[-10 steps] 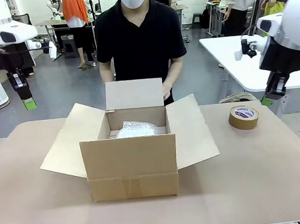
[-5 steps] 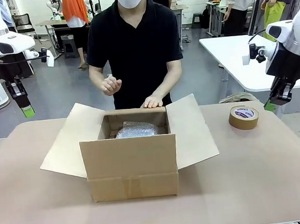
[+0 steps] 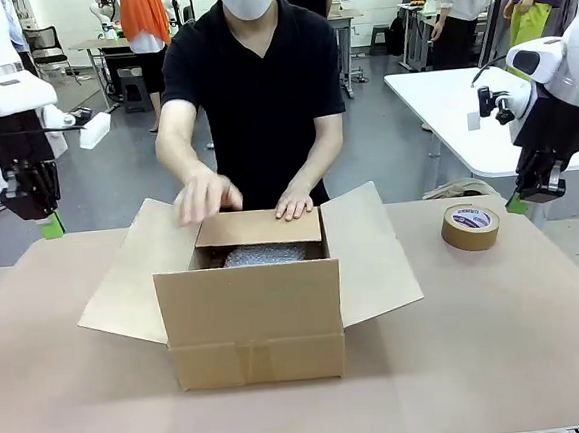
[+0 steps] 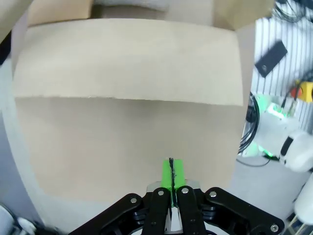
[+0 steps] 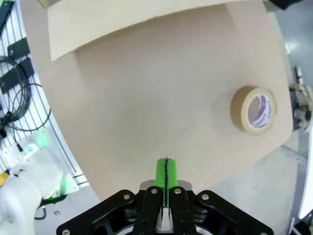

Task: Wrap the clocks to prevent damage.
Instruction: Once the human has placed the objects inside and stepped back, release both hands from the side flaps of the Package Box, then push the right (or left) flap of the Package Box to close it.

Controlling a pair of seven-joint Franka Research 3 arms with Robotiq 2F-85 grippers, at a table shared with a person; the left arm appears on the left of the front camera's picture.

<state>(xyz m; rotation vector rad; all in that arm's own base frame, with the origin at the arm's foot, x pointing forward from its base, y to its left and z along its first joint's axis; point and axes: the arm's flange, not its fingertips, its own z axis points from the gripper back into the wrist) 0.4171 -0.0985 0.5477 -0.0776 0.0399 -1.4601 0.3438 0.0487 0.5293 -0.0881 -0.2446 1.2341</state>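
Left gripper (image 3: 52, 227) and right gripper (image 3: 515, 202) hang clenched and empty off either side of the table (image 3: 500, 340), well apart from the cardboard box (image 3: 252, 310) holding the bubble-wrapped clock (image 3: 262, 253). Reaching inward now could strike the person's hand (image 3: 296, 204) resting on the far flap (image 3: 257, 227).

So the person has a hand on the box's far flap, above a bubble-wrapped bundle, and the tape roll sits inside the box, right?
Not quite: the tape roll sits on the table, outside the box, as the front view shows. The rest is right.
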